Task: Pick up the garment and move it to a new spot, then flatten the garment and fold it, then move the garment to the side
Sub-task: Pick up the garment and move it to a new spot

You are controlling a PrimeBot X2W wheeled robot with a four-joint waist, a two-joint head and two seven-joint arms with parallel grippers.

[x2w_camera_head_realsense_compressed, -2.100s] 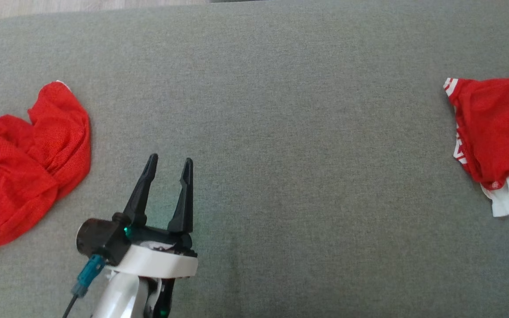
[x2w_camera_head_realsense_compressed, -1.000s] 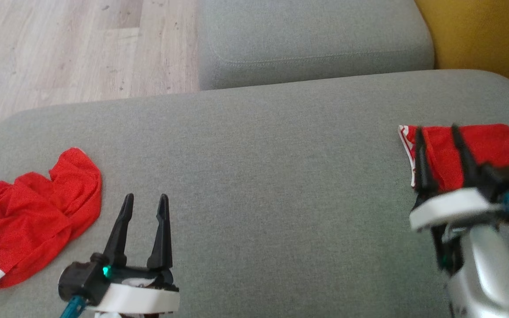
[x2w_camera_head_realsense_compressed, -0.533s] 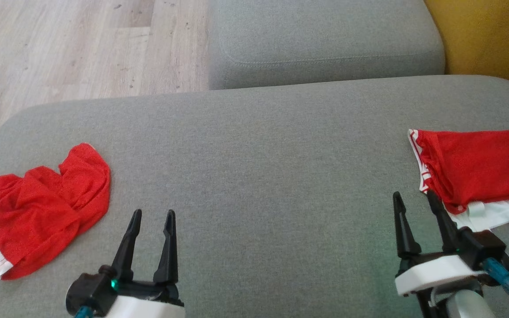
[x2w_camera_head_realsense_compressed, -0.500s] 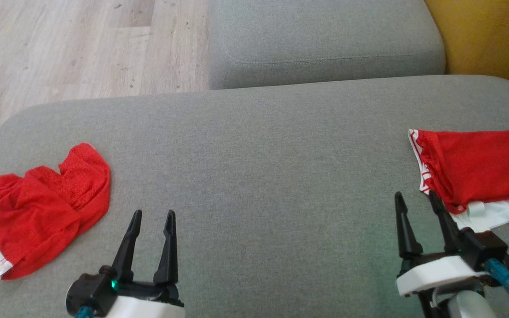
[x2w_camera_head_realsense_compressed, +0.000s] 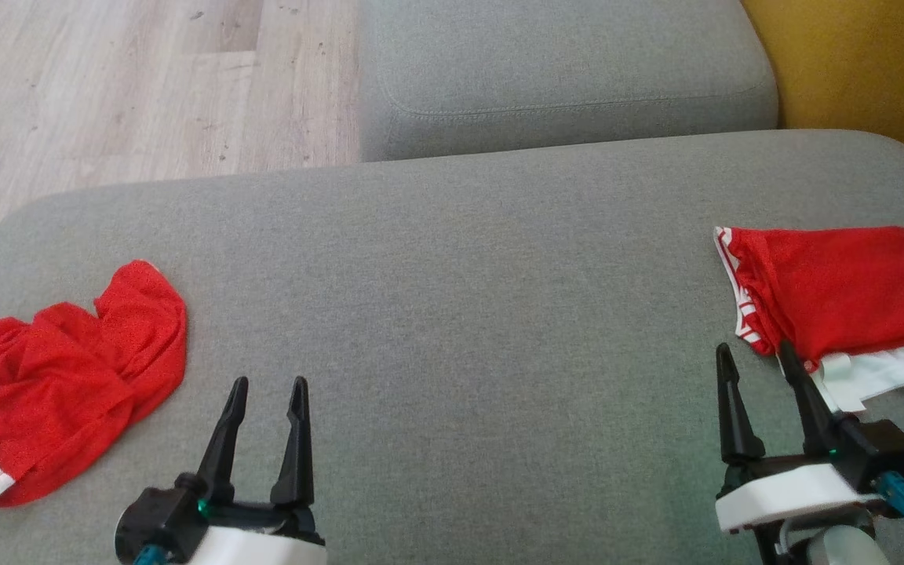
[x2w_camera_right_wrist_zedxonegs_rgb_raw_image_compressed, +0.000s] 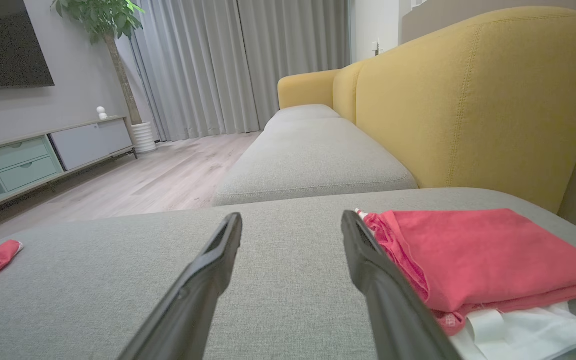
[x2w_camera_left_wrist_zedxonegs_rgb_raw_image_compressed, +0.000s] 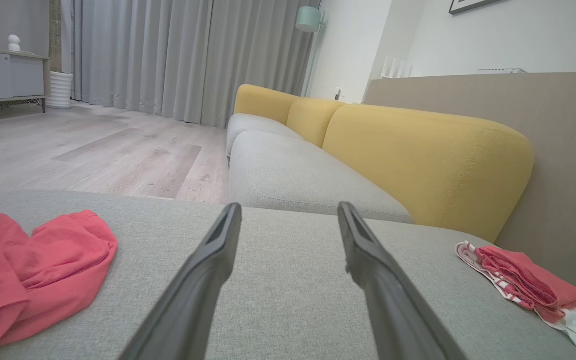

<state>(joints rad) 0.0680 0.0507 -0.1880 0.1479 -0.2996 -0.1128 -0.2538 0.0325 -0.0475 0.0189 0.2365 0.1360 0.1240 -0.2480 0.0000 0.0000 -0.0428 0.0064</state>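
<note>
A folded red garment [x2w_camera_head_realsense_compressed: 840, 290] with white trim lies at the right end of the grey cushion [x2w_camera_head_realsense_compressed: 452, 298]; it also appears in the right wrist view [x2w_camera_right_wrist_zedxonegs_rgb_raw_image_compressed: 483, 255] and the left wrist view [x2w_camera_left_wrist_zedxonegs_rgb_raw_image_compressed: 523, 285]. A crumpled red garment [x2w_camera_head_realsense_compressed: 60, 384] lies at the left end, seen too in the left wrist view [x2w_camera_left_wrist_zedxonegs_rgb_raw_image_compressed: 28, 270]. My left gripper [x2w_camera_head_realsense_compressed: 267, 384] stands open to the right of the crumpled one, holding nothing. My right gripper [x2w_camera_head_realsense_compressed: 758, 353] is open just in front of the folded one's near left corner, apart from it.
A second grey seat cushion [x2w_camera_head_realsense_compressed: 562, 71] adjoins the far side, with a yellow backrest [x2w_camera_head_realsense_compressed: 860, 63] at the right. Wooden floor [x2w_camera_head_realsense_compressed: 122, 86] lies beyond the cushion's far left edge. A TV cabinet [x2w_camera_right_wrist_zedxonegs_rgb_raw_image_compressed: 33, 155] stands across the room.
The head camera tilted up since 2.1 s ago, bringing floor and far cushion into view. My right gripper drew back off the folded garment toward the near edge. Both garments stayed put.
</note>
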